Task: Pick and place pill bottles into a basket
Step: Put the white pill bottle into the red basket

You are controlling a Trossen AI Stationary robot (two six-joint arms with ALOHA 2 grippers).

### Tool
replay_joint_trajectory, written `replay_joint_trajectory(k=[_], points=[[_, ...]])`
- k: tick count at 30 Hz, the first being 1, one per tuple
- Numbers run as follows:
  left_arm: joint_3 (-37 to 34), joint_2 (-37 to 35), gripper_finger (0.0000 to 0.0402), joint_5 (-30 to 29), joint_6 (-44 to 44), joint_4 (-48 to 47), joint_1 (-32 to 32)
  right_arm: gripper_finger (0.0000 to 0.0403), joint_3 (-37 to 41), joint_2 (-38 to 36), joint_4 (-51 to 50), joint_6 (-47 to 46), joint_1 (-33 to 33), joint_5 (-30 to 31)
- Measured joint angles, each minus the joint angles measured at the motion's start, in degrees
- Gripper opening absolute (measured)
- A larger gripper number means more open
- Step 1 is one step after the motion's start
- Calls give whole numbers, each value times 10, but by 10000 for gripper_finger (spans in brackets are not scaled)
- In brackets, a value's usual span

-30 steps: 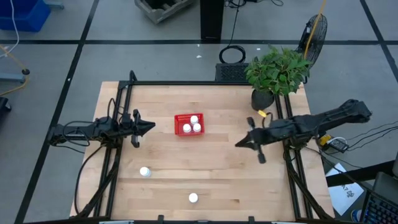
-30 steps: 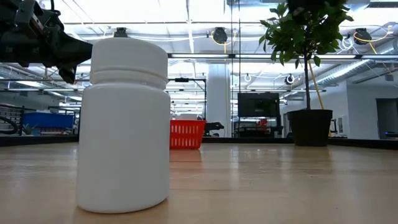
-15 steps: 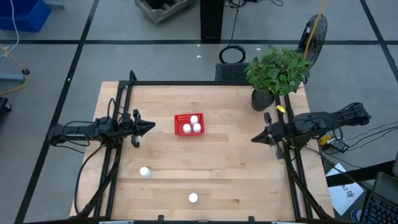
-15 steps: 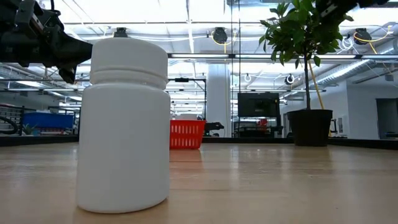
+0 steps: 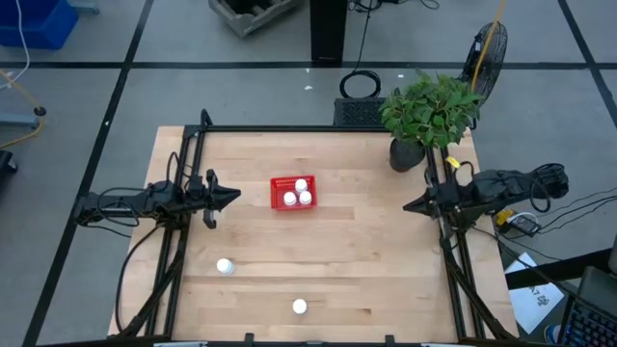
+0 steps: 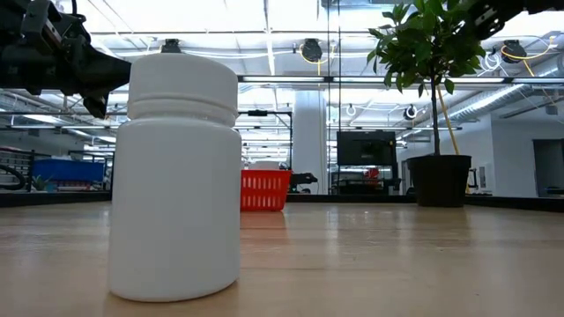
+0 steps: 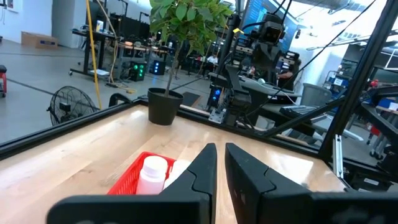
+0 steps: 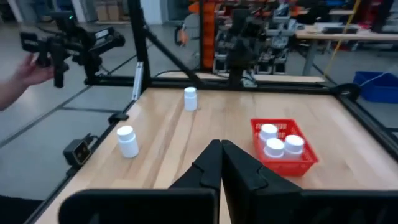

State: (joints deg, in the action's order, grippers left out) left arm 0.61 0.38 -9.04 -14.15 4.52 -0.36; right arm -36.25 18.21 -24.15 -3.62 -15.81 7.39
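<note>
While both arms hang back at the table's sides in the high view, the red basket (image 5: 292, 193) sits a little left of the table's middle with three white pill bottles (image 5: 302, 185) standing inside it. Two more bottles stand loose on the bare wood nearer the front edge: one (image 5: 225, 266) toward the left, the other (image 5: 300, 307) close to the front rim, well apart from the basket. The left gripper (image 5: 234, 197) points toward the basket from the left side with its fingers drawn together. The right gripper (image 5: 409, 205) sits at the right edge beside the potted plant (image 5: 431, 111), likewise closed and holding nothing.

At table height, one bottle (image 6: 175, 176) fills the near left of the low view, upright on the wooden table (image 6: 397, 264). The basket (image 6: 265, 190) shows small behind it, and the plant's dark pot (image 6: 438, 180) stands farther right.

From the left wrist, the two dark fingers (image 7: 200, 171) lie nearly touching, gripping nothing, with the basket (image 7: 132, 177) and a capped bottle (image 7: 153, 175) just beyond them.

From the right wrist, the fingers (image 8: 211, 163) press together, empty. The basket (image 8: 283, 148) holds its three bottles (image 8: 274, 147), and two others (image 8: 127, 141) stand apart on the wood. A person's hand (image 8: 28, 68) shows at the edge beyond the table.
</note>
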Motion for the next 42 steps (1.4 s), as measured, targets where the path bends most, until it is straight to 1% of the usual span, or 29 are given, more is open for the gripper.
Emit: replay_joint_trajectory(k=[6,10,14,17,21,28,30,31,34,37,38,40,42], points=[[0,0,37,0,0,0,0,0,0,-55,-12,-3,0,38],[0,0,37,0,0,0,0,0,0,-80,-9,-13,0,75],[0,0,37,-8,5,8,0,0,0,-84,-10,-31,0,76],[0,0,37,-8,-14,28,0,0,0,-82,-10,-32,0,76],[0,0,37,-19,-16,62,0,0,0,-82,-10,-32,0,76],[0,0,37,-15,-36,124,0,0,0,-82,-10,-32,0,76],[0,0,37,-16,-42,127,0,0,0,-82,-10,-32,0,76],[0,0,37,-18,-37,134,1,0,0,-82,-10,-32,0,76],[0,0,37,-54,-9,187,3,0,0,-82,-10,-32,0,76],[0,2,37,-59,-4,185,3,0,0,-82,-10,-32,0,75],[0,7,37,-57,-5,184,3,0,0,-82,-10,-32,0,75],[0,25,37,-56,-35,181,-2,0,0,-82,-10,-32,0,75],[0,56,37,-55,-62,183,-14,0,0,-82,-10,-32,0,75]])
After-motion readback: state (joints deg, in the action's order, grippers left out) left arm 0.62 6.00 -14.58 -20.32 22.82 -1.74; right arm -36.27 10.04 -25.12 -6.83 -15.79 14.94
